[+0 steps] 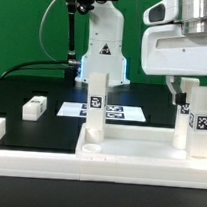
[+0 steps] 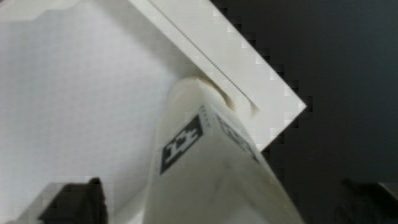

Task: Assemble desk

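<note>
The desk tabletop (image 1: 134,146), a wide white plastic panel with a shallow raised rim, is laid on the black surface (image 1: 22,91) just behind a long white barrier wall (image 1: 47,170). Black-and-white square tags are carried by its leg posts, but no letters can be read on them. One leg post (image 1: 96,109) is stood upright in the panel toward the exterior view's left. A tagged post (image 1: 202,123) is stood at the exterior view's right, beneath the tool (image 1: 178,97). In the wrist view that post is shown between the tool's fingertips (image 2: 71,200), which are spread wide, neither touching it. A loose leg post (image 1: 33,108) is laid on its side, well apart from the panel. The marker board (image 1: 103,112) is set before the arm's base (image 1: 103,56), whose emblem is too small to be read. A green backdrop (image 1: 27,26) is seen behind.
</note>
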`<state>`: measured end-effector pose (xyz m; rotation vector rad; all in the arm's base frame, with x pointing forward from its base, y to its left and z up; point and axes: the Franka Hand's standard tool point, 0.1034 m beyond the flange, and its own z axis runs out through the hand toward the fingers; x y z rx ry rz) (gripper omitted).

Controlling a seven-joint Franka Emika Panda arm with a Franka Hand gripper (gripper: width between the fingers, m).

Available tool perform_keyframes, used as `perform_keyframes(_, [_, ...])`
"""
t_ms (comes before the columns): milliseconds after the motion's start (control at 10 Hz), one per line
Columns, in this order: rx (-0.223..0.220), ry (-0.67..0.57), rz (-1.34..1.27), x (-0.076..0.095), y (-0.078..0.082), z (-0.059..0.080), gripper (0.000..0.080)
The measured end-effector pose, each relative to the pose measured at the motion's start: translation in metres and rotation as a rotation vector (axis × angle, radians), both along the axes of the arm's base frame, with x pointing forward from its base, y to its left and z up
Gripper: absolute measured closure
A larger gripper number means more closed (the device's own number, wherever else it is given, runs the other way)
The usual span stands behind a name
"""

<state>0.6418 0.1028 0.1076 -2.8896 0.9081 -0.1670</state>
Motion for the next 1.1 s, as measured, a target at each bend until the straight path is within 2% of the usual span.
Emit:
perform_keyframes(100, [-0.047,-0.019,0.227,0.0028,-0.0006,0.0025,0.0151])
perform_keyframes(300, [-0.066,-0.018,0.467,0.0036,-0.0015,0.0029,0.0151])
perform_keyframes(400, [-0.060,-0.017,0.433,0.0039,-0.0011,0.0030,0.0151])
perform_keyframes(600, [-0.051,-0.013,0.370,0.0039,-0.0013,0.0030,0.0393])
perform_keyframes(700, [-0.044,-0.008,0.310,0.0039,-0.0013,0.0029,0.0393])
perform_keyframes(800, [-0.038,-0.005,0.266,0.0039,-0.0014,0.0028,0.0511])
perform_keyframes(1100, [-0.004,0.016,0.006,0.0035,-0.0017,0.0027,0.0511])
